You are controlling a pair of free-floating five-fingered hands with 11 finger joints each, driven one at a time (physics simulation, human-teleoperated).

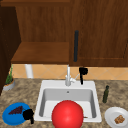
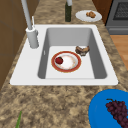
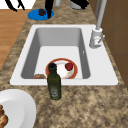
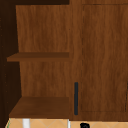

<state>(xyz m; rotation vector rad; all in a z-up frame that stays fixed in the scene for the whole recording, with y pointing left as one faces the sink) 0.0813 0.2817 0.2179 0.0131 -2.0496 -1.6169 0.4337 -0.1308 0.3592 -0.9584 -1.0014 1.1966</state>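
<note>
Left robot hand (image 1: 28,115) at the blue plate (image 1: 10,118) of grapes (image 1: 15,110) on the bench (image 1: 22,93), fingers' state unclear. Right robot hand (image 1: 82,72) beside the faucet (image 1: 68,77), likewise unclear.

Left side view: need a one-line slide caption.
White sink holding a red-rimmed plate with a small red fruit, faucet at left, grapes on a blue plate nearby.

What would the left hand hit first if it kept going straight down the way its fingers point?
Probably the counter just off the blue plate, as the left hand hangs by its right edge; depth is unclear.
</note>
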